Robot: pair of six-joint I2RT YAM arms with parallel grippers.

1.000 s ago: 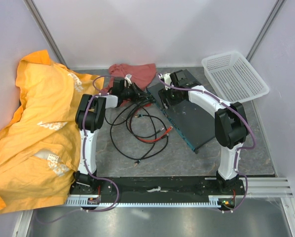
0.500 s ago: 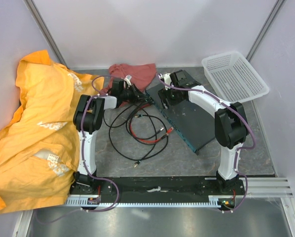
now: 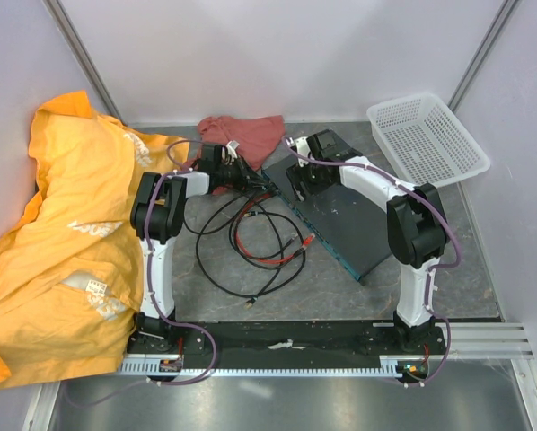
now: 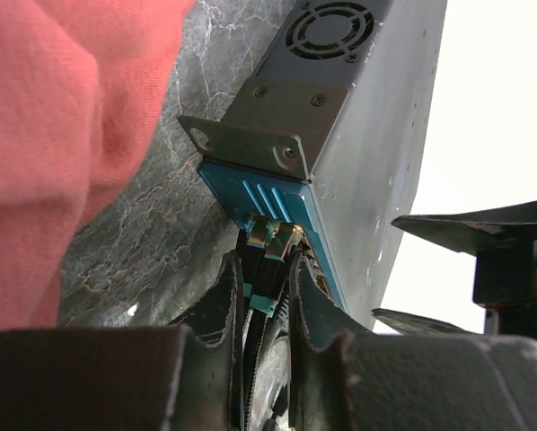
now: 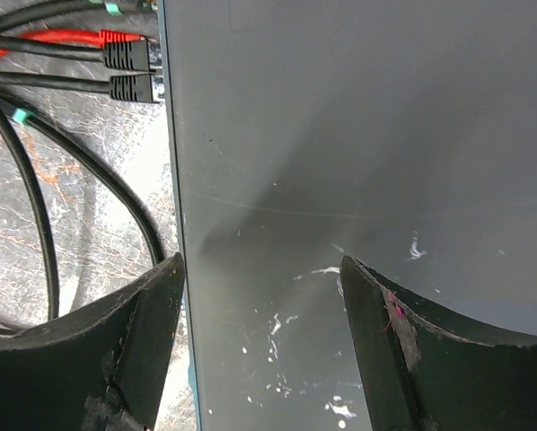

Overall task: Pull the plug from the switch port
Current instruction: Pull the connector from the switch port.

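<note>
Left jaws clamp the plug point(image 4: 268, 242) (apparently seated in its port) on the switch point(image 3: 345, 220), mid-frame on the tabletop point(image 3: 340, 296); right jaws stand apart over the switch's upper-left end, beside cables point(image 5: 71, 83).

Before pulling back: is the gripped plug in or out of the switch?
In: the plug sits in the switch's teal edge, left gripper around it.

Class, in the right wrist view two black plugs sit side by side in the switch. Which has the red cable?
Neither: the red cable leads from a red plug just above them; each black plug has a black one.
</note>
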